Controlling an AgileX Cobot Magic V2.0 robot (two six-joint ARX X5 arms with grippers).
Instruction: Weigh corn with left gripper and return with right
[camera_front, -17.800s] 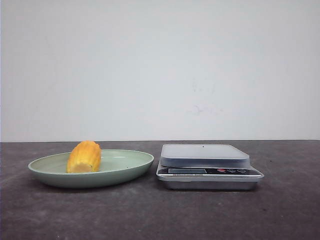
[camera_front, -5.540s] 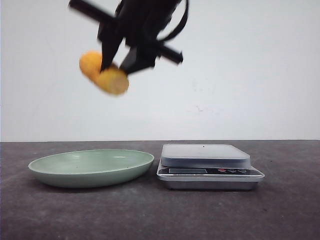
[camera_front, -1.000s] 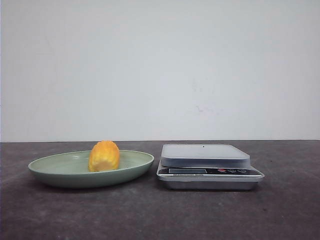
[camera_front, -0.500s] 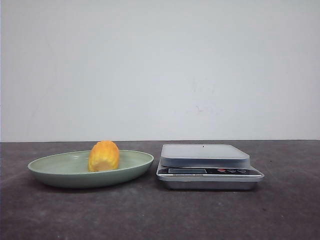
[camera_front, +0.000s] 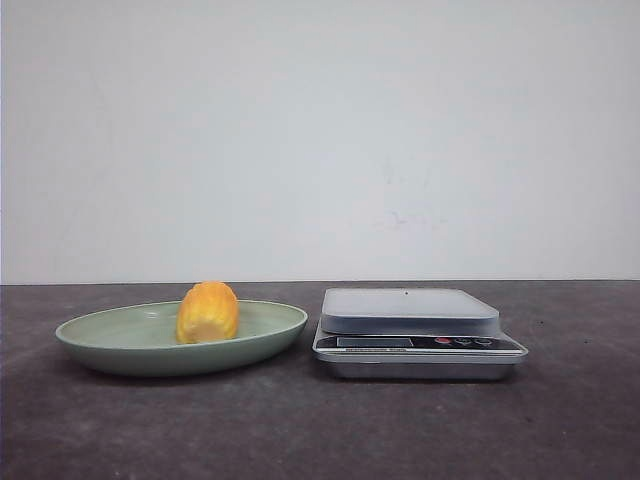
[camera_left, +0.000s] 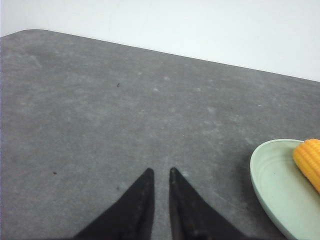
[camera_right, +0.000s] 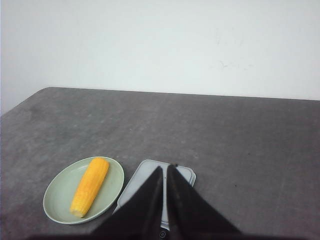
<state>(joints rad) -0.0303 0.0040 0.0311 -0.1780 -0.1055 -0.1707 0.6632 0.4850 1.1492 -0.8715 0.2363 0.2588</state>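
Observation:
The corn (camera_front: 208, 312), a yellow-orange cob, lies in the green plate (camera_front: 100, 352) at the left of the table, its cut end toward the camera. It also shows in the right wrist view (camera_right: 90, 186) and at the edge of the left wrist view (camera_left: 310, 160). The silver scale (camera_front: 410, 312) stands just right of the plate with nothing on its platform. Neither gripper shows in the front view. My left gripper (camera_left: 160, 170) hangs over bare table beside the plate (camera_left: 272, 185), fingers nearly together and empty. My right gripper (camera_right: 165, 166) is shut and empty, high above the scale (camera_right: 186, 175).
The dark grey table (camera_front: 300, 430) runs to a white wall behind. The plate (camera_right: 56, 200) and the scale sit side by side, almost touching. The scale's display and buttons (camera_front: 460, 341) face the front edge.
Nothing on the table has moved in the last second. About five seconds ago a gripper held the corn in the air above the plate; the corn now lies in the plate, right of where it first lay.

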